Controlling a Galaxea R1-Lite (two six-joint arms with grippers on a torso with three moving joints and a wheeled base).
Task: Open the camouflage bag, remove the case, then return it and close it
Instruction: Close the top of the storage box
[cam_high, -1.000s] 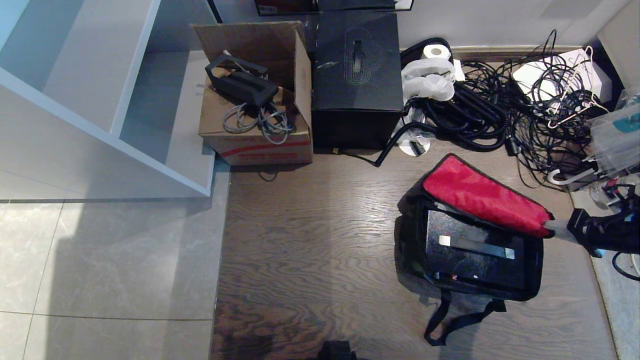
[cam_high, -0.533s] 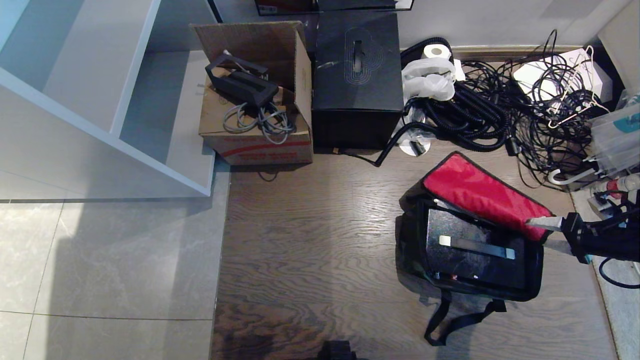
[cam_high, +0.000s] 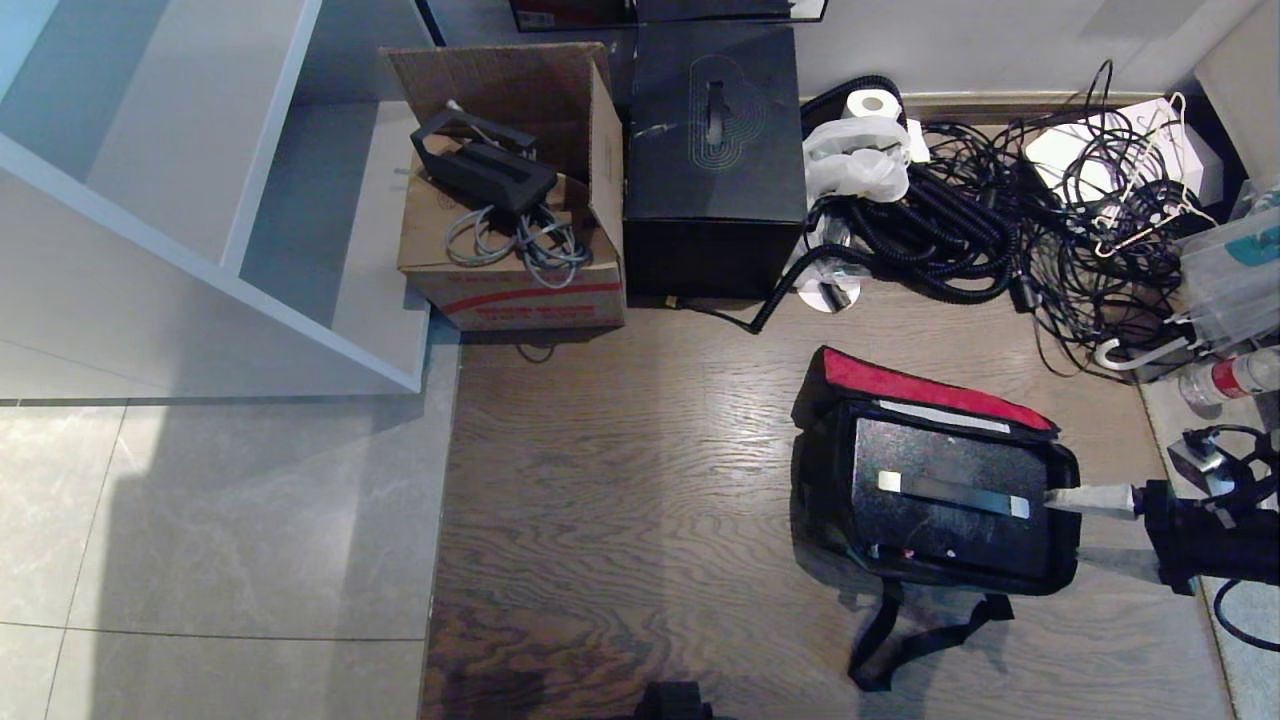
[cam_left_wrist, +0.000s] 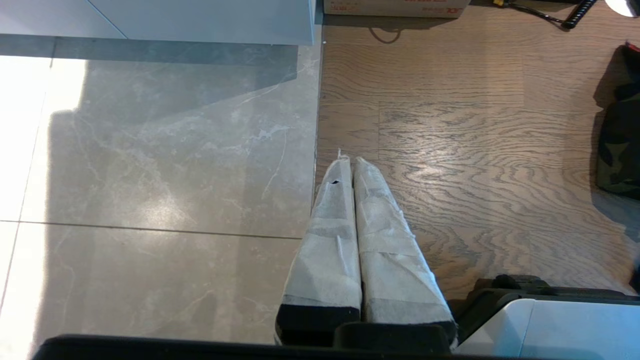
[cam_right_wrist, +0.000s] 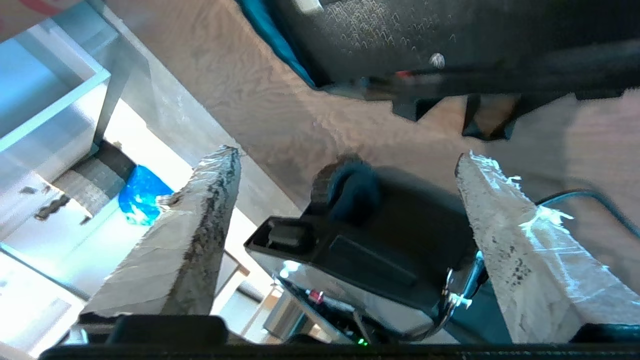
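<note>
Wood floor (cam_high: 620, 480), right gripper (cam_high: 1068, 527) spread wide, level beside camouflage bag (cam_high: 825, 500), seemingly untouching

R arm (cam_high: 1215, 545) cut by frame edge; bag (cam_high: 830, 500) camo top hidden

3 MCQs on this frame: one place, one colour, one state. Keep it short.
1. Where is the case?
A. inside the camouflage bag
B. on the cardboard box
C. on the grey tiles

2. What colour is the bag's lid lining?
A. blue
B. red
C. yellow

3. How do the right gripper fingers stand?
A. shut on the strap
B. shut on the case handle
C. spread apart, holding nothing

Answers:
1 A: the speckled case lies in the open bag.
2 B: a red strip shows along the lid's far edge.
3 C: the right wrist view shows both fingers wide apart with nothing between them.
</note>
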